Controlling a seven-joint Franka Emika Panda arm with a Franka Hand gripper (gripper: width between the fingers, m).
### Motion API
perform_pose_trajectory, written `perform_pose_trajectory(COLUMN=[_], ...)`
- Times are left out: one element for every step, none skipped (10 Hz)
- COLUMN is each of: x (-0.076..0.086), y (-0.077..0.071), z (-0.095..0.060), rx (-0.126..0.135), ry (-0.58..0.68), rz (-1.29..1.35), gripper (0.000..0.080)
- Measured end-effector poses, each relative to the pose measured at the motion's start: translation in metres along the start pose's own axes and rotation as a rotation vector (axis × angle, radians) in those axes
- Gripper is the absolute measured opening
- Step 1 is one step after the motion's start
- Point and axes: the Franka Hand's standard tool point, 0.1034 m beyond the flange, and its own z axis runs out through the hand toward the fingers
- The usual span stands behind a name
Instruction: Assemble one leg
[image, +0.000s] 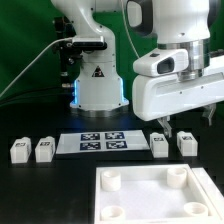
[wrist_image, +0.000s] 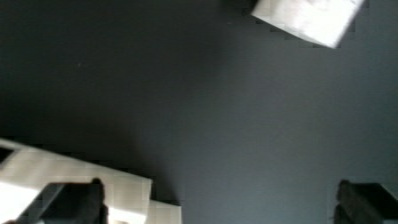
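Small white plastic rectangular tagged leg (image: 186, 143) sits on the black worktop (image: 40, 195) at the exterior view's right, beside its twin (image: 159, 145), roughly under the claw (image: 185, 122), which is spread wide and empty. I'd centre over one leg, fingers square to its sides, then drop straight. Wrist view's cut-off white corner (wrist_image: 306, 20): can't tell whose.

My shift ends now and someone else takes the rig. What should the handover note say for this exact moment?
Gripper: open and empty, hanging just above the right pair of legs as the exterior view shows it.
Legs: all four lie loose on the table. The far-left leg and inner-left leg are on one side of the marker board, the inner-right leg and far-right leg on the other.
Socket plate: nearest the camera, its visible sockets empty.
Done: nothing yet.
Left: grasp a leg and seat it in a socket.
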Motion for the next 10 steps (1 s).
perform_pose_trajectory(x=[0.000, 0.000, -0.007, -0.012, -0.015, -0.011, -0.019, -0.024, -0.026, -0.030], y=[-0.001, -0.003, -0.016, -0.022, -0.020, -0.020, -0.020, -0.019, -0.025, -0.028], z=[0.000, 0.001, 0.008, 0.013, 0.013, 0.011, 0.013, 0.012, 0.015, 0.020], rx=[0.002, 0.011, 0.014, 0.020, 0.018, 0.019, 0.016, 0.019, 0.023, 0.032], ry=[0.000, -0.001, -0.014, -0.014, -0.053, -0.040, -0.104, -0.240, -0.368, -0.468], rz=[0.030, 0.159, 0.267, 0.307, 0.283, 0.283, 0.271, 0.271, 0.297, 0.299], gripper=[0.0649, 0.0649, 0.0649, 0.0649, 0.0649, 0.0649, 0.0649, 0.0649, 0.0649, 0.0649])
